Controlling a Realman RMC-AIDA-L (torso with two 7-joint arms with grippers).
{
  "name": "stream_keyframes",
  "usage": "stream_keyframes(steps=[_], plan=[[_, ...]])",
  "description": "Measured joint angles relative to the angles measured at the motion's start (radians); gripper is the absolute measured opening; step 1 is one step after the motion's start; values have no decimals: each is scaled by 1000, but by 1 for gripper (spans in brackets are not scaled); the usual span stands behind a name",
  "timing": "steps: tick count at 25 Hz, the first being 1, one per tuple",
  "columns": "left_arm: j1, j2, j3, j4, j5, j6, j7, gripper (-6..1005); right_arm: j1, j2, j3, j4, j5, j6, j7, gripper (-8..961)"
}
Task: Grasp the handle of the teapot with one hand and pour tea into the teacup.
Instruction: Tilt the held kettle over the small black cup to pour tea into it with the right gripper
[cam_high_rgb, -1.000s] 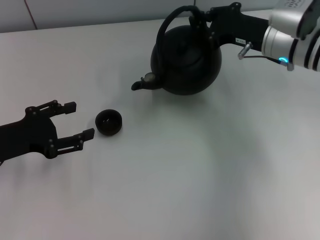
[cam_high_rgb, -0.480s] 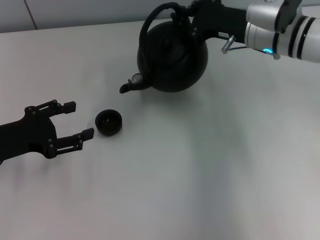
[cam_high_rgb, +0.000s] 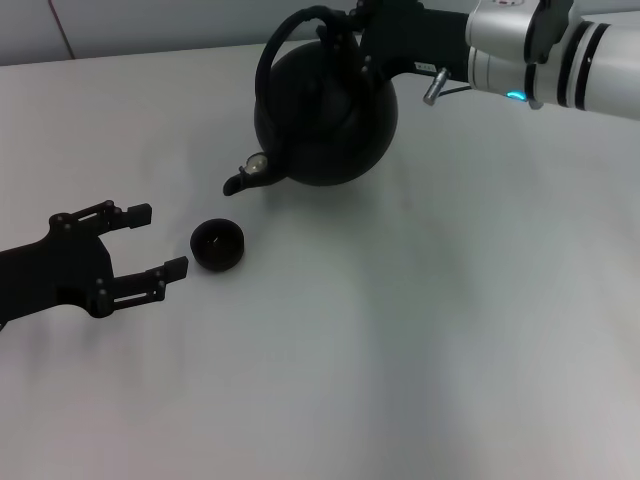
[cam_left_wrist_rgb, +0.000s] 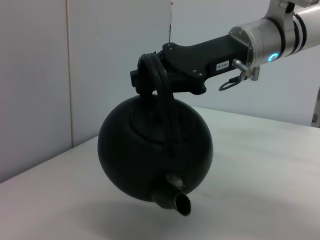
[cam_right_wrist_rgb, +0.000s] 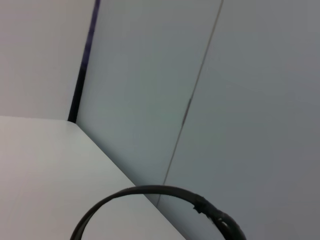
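The matte-black teapot (cam_high_rgb: 322, 115) hangs above the table at the back, tilted with its spout (cam_high_rgb: 238, 182) pointing down and left. My right gripper (cam_high_rgb: 352, 27) is shut on the top of the arched handle (cam_high_rgb: 285, 35). The left wrist view shows the teapot (cam_left_wrist_rgb: 155, 155), its handle (cam_left_wrist_rgb: 162, 95) and the right gripper (cam_left_wrist_rgb: 150, 75) clamped on it. The small dark teacup (cam_high_rgb: 217, 245) stands on the table, below and slightly left of the spout. My left gripper (cam_high_rgb: 158, 240) rests open just left of the teacup, apart from it. The tea is hidden.
The white table (cam_high_rgb: 420, 330) runs to a pale wall at the back. The right wrist view shows only the handle's arc (cam_right_wrist_rgb: 150, 191) against the table top and wall panels.
My right arm has carried the teapot left and a little higher, bringing the spout nearer the teacup. The left arm and teacup have not moved.
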Motion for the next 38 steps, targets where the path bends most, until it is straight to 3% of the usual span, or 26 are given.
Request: stream_keyframes(steps=[38], plan=[[-5, -2, 0, 0, 0, 0, 3, 810, 5, 0, -107, -96, -80, 50, -3, 104]])
